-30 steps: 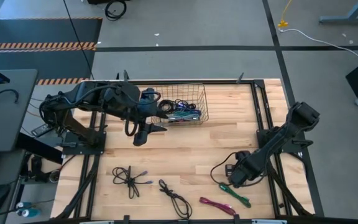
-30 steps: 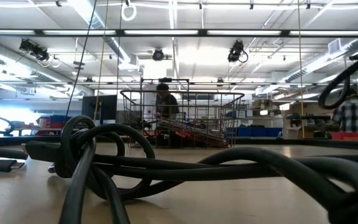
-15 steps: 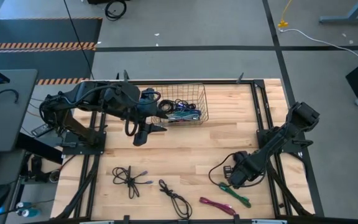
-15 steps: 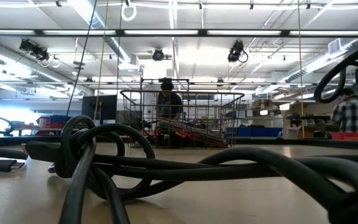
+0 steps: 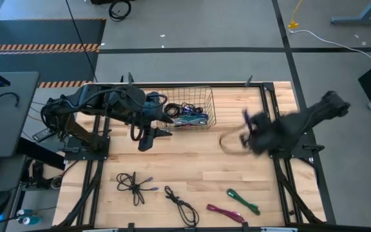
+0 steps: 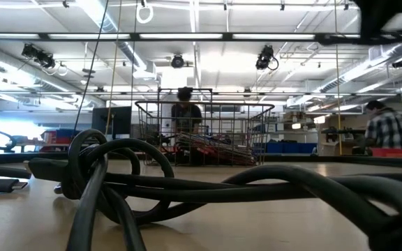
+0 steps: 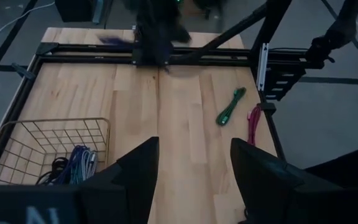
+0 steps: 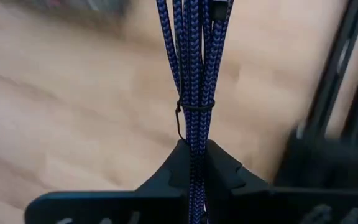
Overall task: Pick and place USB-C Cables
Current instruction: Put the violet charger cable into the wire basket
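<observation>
My right gripper [image 8: 191, 150] is shut on a blue-purple braided USB-C cable bundle [image 8: 191, 56] and shows blurred above the table's right middle [image 5: 247, 132]. My left gripper [image 5: 148, 138] hangs open beside the near side of the wire basket [image 5: 201, 96], which holds several cables [image 5: 189, 116]. On the wood near the front edge lie two black cables [image 5: 133, 185] [image 5: 181, 205], a magenta cable [image 5: 223, 211] and a green cable [image 5: 243, 201]. The low view shows a black cable [image 6: 187, 188] close up. My right gripper pinches the folded strands of the bundle [image 8: 192, 134] between its two fingers [image 8: 169, 167], just behind the thin black tie [image 8: 194, 107]. The strands run straight out past the fingertips, along the fingers. The bundle is lifted clear of the table.
Black frame rails [image 5: 272, 109] run along the table's sides. The left wrist view shows the basket [image 7: 48, 146], the green cable [image 7: 230, 106] and the magenta cable [image 7: 253, 118] on bare wood. People stand in the room beyond the table [image 6: 389, 129].
My right gripper has risen from the front right of the table and swung fast toward the far edge. The cable that lay beside it has gone up with it, lifted clear of the wood. The left arm has kept still.
</observation>
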`<state>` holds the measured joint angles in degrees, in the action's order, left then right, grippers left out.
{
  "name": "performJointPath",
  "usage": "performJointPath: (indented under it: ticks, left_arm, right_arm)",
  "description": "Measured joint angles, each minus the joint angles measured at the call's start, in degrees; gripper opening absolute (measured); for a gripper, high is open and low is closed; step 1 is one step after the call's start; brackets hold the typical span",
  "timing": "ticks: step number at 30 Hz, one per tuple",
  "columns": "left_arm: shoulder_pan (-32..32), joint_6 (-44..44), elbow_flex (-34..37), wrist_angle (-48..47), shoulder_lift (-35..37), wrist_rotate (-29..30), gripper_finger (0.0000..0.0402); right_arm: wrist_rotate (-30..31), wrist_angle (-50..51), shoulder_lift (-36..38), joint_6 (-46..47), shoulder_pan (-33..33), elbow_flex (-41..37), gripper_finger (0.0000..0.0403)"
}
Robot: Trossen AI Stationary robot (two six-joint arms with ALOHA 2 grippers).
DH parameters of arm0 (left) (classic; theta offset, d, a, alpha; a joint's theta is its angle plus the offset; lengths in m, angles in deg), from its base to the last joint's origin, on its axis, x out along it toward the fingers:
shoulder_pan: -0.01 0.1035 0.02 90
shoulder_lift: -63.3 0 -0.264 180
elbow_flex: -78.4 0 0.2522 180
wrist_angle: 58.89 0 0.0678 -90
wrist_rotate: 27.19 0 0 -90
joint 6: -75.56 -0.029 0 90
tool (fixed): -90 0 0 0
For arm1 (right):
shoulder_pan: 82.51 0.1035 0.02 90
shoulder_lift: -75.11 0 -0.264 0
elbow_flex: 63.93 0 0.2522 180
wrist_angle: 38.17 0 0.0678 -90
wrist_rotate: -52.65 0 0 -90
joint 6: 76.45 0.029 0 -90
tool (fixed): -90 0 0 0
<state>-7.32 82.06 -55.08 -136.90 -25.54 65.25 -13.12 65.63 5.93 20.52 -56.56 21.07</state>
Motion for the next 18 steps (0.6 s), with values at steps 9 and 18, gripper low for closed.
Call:
performJointPath:
  ticks: [9, 18]
  left_arm:
    - [0.00, 3.05, 0.00, 0.20, -0.01, 1.19, 0.0206]
    - [0.00, 6.68, 0.00, 0.63, -0.02, 3.84, 0.0206]
  right_arm:
    - [5.66, -14.49, 9.51, -57.71, -34.25, 16.70, 0.0022]
    - [-31.23, -39.12, -1.52, -88.68, -57.78, 25.26, 0.0021]
